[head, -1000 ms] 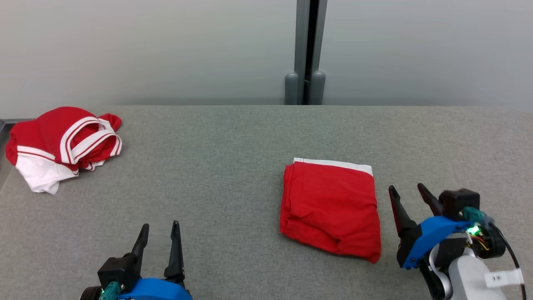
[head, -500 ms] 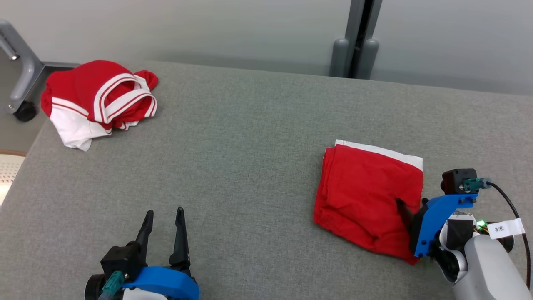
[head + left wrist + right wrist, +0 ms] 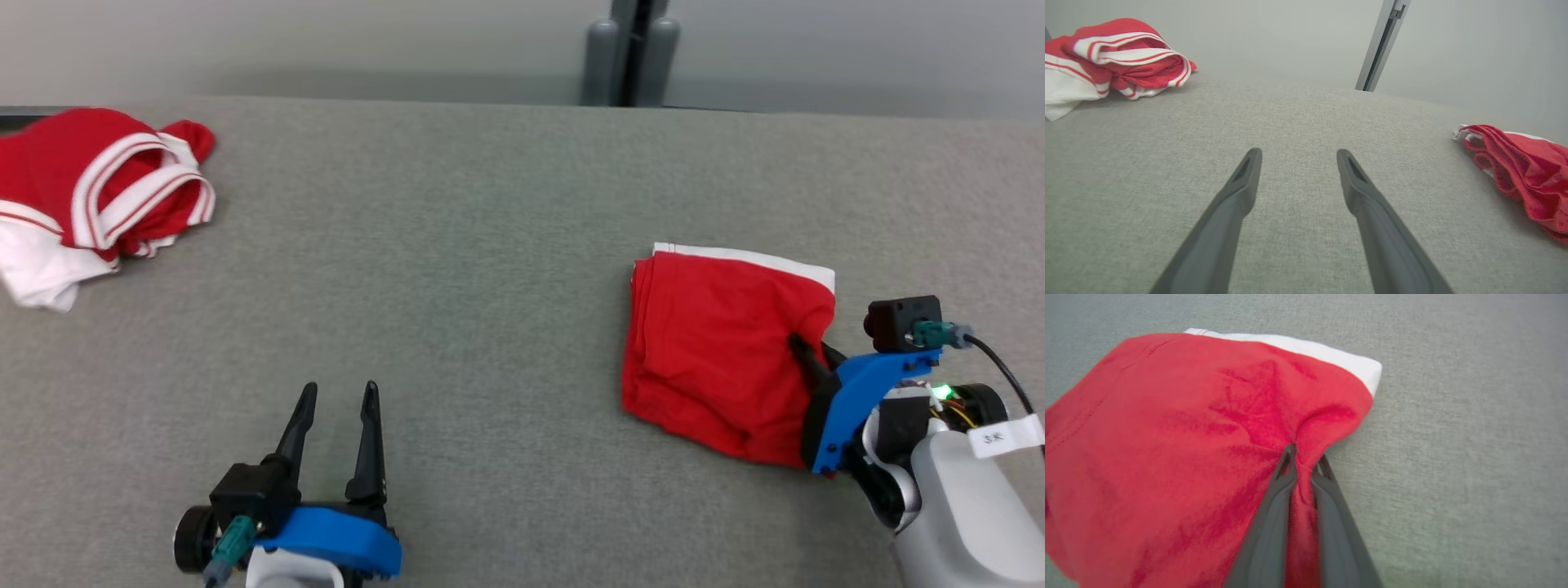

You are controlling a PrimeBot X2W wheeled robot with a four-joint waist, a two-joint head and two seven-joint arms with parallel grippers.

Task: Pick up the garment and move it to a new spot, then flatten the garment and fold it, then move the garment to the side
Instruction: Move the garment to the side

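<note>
right gripper [image 3: 1306, 457] pinches the folded garment [image 3: 710, 351] at its right edge; left gripper [image 3: 340, 388] is released, empty; better slide it low and slowly, so folds do not open

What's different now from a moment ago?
The right end effector moved left from beside the folded red garment onto its right edge and closed, pinching a fold of cloth. The left end effector stayed open and empty; the crumpled red-and-white garment stayed at the far left.
</note>
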